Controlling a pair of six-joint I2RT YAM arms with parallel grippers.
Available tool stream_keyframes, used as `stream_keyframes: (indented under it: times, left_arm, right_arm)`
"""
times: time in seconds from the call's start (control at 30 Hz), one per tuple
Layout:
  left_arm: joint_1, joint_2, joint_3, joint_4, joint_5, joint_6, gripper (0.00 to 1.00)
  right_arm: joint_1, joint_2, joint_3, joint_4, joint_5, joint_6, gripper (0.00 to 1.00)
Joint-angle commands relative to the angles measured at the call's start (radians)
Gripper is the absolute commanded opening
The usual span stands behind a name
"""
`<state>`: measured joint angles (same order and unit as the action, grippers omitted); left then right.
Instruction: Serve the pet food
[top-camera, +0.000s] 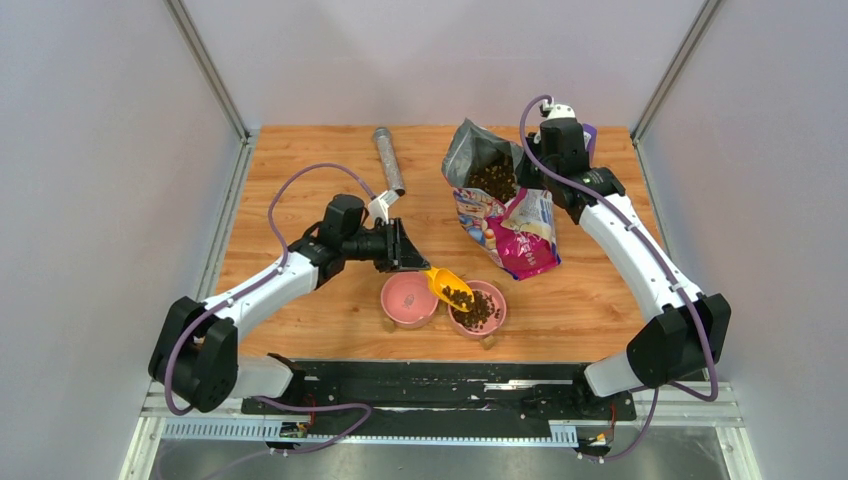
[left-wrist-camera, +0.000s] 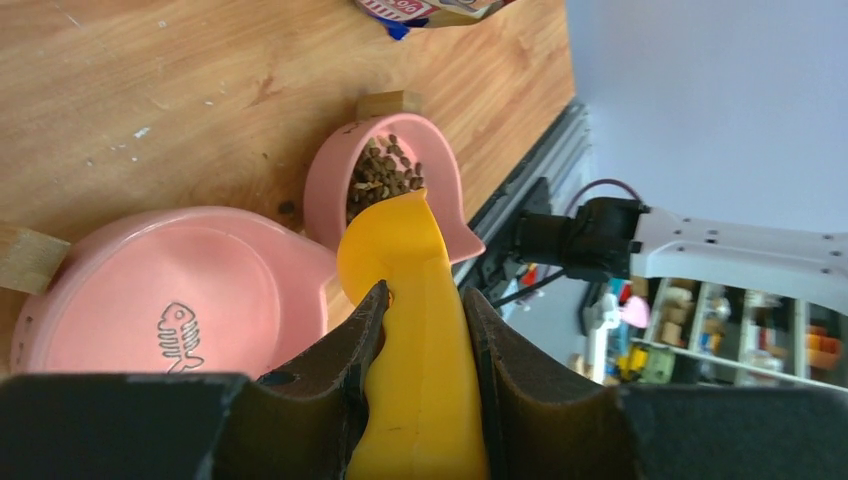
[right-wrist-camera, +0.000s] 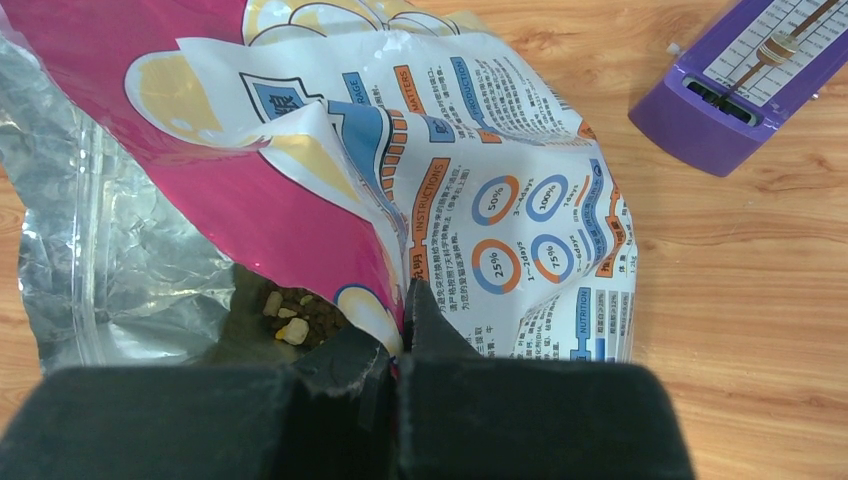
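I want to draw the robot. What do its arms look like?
The left arm and right arm have white tube links and chunky black joints. A purple cable loops along each. The left gripper and right gripper are black with wedge-shaped fingers.

Robot lab test cell. Plain grey panel walls (top-camera: 90, 150) on aluminium posts (top-camera: 207, 65) box in a wooden tabletop (top-camera: 300, 150). Cluttered storage shelves (left-wrist-camera: 740, 330) at lower right of the left wrist view.

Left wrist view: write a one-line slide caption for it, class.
Left claw shut on a yellow plastic scoop over a pink round bowl holding small dark brown kibble pellets.
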<state>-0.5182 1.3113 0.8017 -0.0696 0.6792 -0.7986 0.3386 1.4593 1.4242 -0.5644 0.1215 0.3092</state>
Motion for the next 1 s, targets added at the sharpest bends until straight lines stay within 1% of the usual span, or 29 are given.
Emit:
stream_keyframes:
  times: [0.0, 0.17, 0.4, 0.5, 0.63, 0.7, 0.83, 0.9, 0.97]
  left_arm:
    - [-0.072, -0.017, 0.094, -0.102, -0.143, 0.135, 0.00]
    - [-0.139, -0.010, 0.199, -0.233, -0.234, 0.237, 0.00]
    - [-0.206, -0.022, 0.301, -0.331, -0.332, 0.350, 0.00]
    - [-0.223, -0.037, 0.328, -0.362, -0.341, 0.423, 0.00]
    - [-0.226, -0.078, 0.346, -0.340, -0.302, 0.486, 0.00]
    - [-0.226, -0.083, 0.372, -0.352, -0.312, 0.494, 0.00]
    - [-0.219, -0.074, 0.481, -0.401, -0.350, 0.512, 0.00]
    - [-0.197, -0.080, 0.542, -0.390, -0.319, 0.510, 0.00]
    - [-0.152, -0.101, 0.624, -0.358, -0.281, 0.508, 0.00]
  right_arm:
    - [-0.004, -0.042, -0.018, -0.018, 0.015, 0.004, 0.00]
    - [-0.004, -0.047, -0.020, -0.018, 0.015, 0.006, 0.00]
    - [-0.006, -0.045, -0.020, -0.018, 0.026, 0.005, 0.00]
    - [-0.006, -0.043, -0.023, -0.017, 0.031, 0.008, 0.00]
    - [-0.006, -0.042, -0.025, -0.015, 0.039, 0.014, 0.00]
    - [-0.005, -0.045, -0.025, -0.015, 0.042, 0.017, 0.00]
    - [-0.005, -0.050, -0.025, -0.010, 0.035, 0.018, 0.00]
    - [-0.006, -0.051, -0.027, -0.007, 0.020, 0.015, 0.00]
    - [-0.006, -0.052, -0.030, 0.004, -0.007, 0.006, 0.00]
